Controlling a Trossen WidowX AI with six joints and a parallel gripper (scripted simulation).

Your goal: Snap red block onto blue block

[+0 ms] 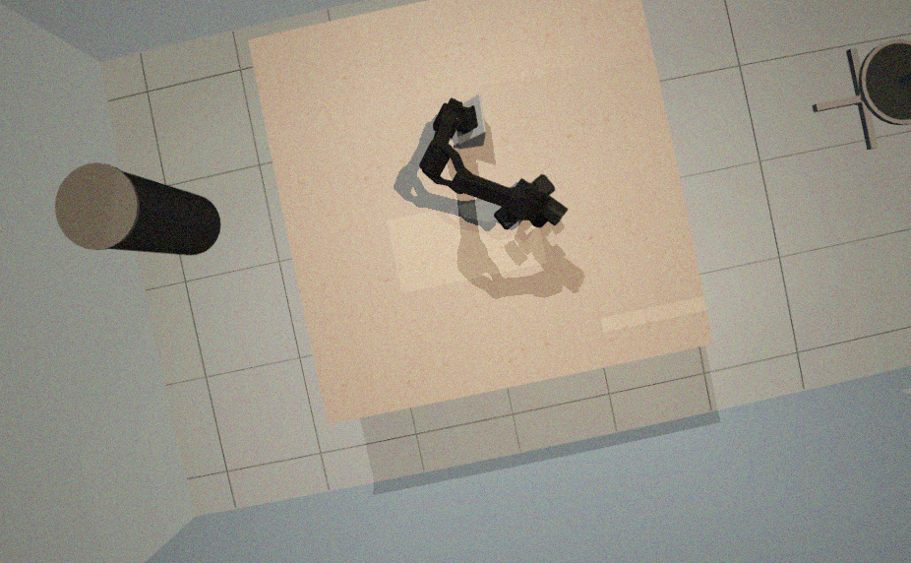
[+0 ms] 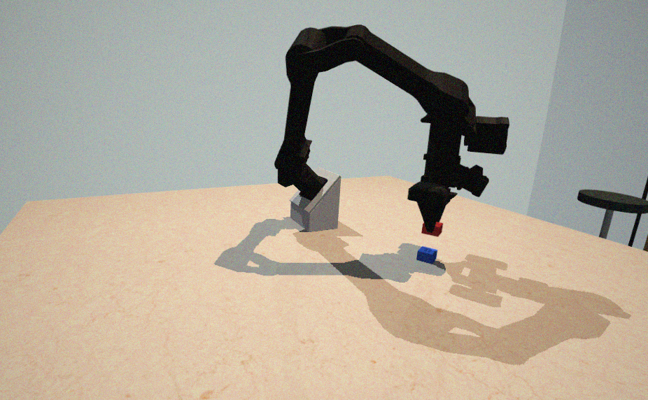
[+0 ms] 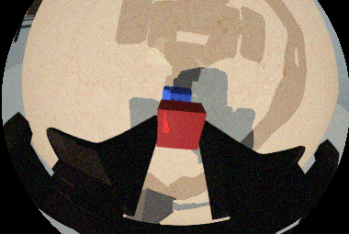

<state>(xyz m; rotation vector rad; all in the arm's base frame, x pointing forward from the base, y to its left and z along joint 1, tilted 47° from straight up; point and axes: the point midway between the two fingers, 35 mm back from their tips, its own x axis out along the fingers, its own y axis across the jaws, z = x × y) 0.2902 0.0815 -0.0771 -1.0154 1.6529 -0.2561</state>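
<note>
My gripper (image 2: 432,229) (image 3: 179,122) is shut on the red block (image 2: 436,229) (image 3: 180,128) and points down, holding it above the table. The blue block (image 2: 426,254) (image 3: 177,94) sits on the table below it. In the exterior view a gap shows between the two blocks, with the red one above and slightly to the right. In the wrist view the red block covers the near part of the blue block. In the top view both blocks are hidden under the arm's wrist.
The arm stands on a grey wedge base (image 1: 475,129) (image 2: 325,208) (image 3: 156,205) on the pale tabletop (image 1: 347,336) (image 2: 117,322). Shadows of the arm fall across the table and the blue block. A dark cylinder (image 1: 172,213) and a round stool (image 1: 899,82) (image 2: 614,201) stand off the table.
</note>
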